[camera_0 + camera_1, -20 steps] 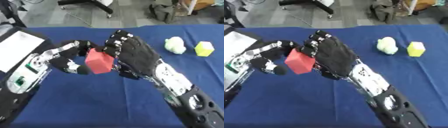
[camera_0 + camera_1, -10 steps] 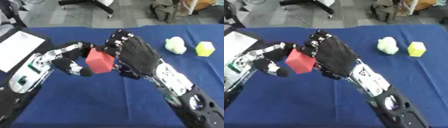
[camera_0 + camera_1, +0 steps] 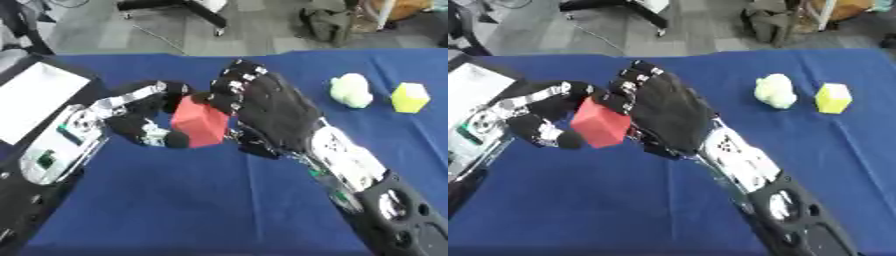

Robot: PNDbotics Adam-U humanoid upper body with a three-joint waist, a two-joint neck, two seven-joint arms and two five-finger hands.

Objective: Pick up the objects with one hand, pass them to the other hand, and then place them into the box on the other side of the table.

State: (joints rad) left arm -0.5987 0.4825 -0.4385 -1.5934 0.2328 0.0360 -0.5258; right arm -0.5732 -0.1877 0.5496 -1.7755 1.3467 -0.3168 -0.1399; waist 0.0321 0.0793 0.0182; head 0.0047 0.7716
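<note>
Mid-handover above the blue cloth table [image 3: 219, 210]: red plastic block [image 3: 201, 122] pinched by curled right hand [image 3: 271, 112] and cupped by curled left hand [image 3: 144, 117], both gripping so neither drops it. Box [image 3: 35, 100] at left.

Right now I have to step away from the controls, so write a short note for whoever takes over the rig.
Left hand: fingers curled round the red block, held above the blue tablecloth.
Right hand: fingers also curled on the same block from the other side; the handover is mid-way.
Pale green lumpy object and yellow faceted block sit on the cloth at far right, untouched.
White-lined box is at the left edge.
Done: red block lifted. Left: finish the pass, box it, then the other two.
</note>
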